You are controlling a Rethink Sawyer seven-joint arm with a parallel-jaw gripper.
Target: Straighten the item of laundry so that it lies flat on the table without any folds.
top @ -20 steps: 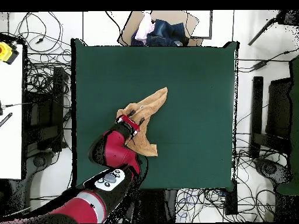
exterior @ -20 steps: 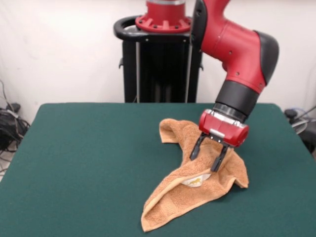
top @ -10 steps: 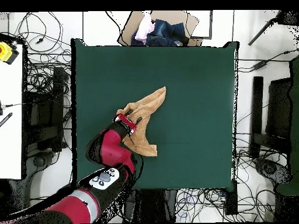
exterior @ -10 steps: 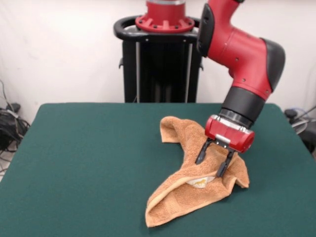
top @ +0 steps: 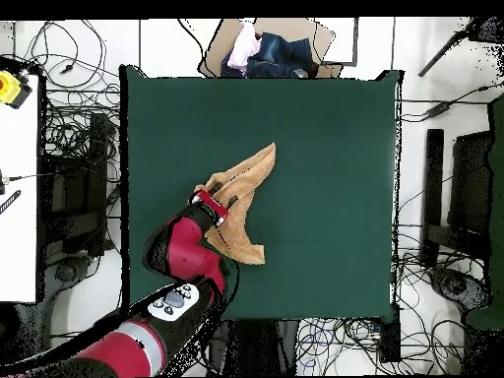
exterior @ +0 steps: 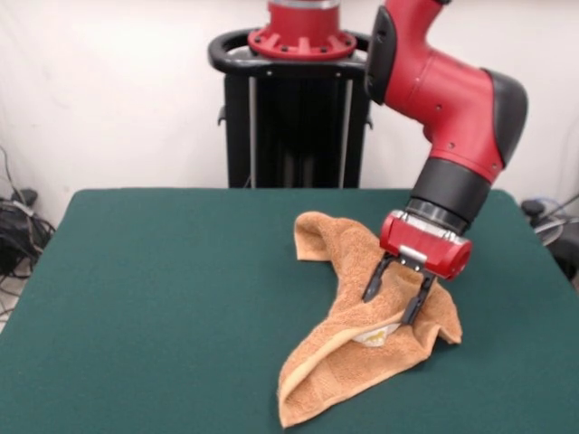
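The item of laundry (exterior: 336, 360), an orange-tan towel, lies crumpled right of the table's (exterior: 163, 289) middle in the front view. It rises in a tented ridge from a near corner up to my gripper (exterior: 391, 302). The two black fingers (exterior: 372, 282) stand astride a bunched fold. A small white tag (exterior: 371, 336) shows just below them. One rumpled end lies further back on the felt. From overhead, the towel (top: 251, 177) runs as a folded strip with the gripper (top: 219, 211) over its lower left part.
The dark green table (top: 325, 148) reaches far beyond the towel on all sides. An open box of clothes (top: 266, 49) sits past its top edge in the overhead view. Cables and a white side table (top: 18, 197) flank the left.
The gripper has shifted to the right in the front view, and the towel has dragged along with it. The near corner slid rightward.
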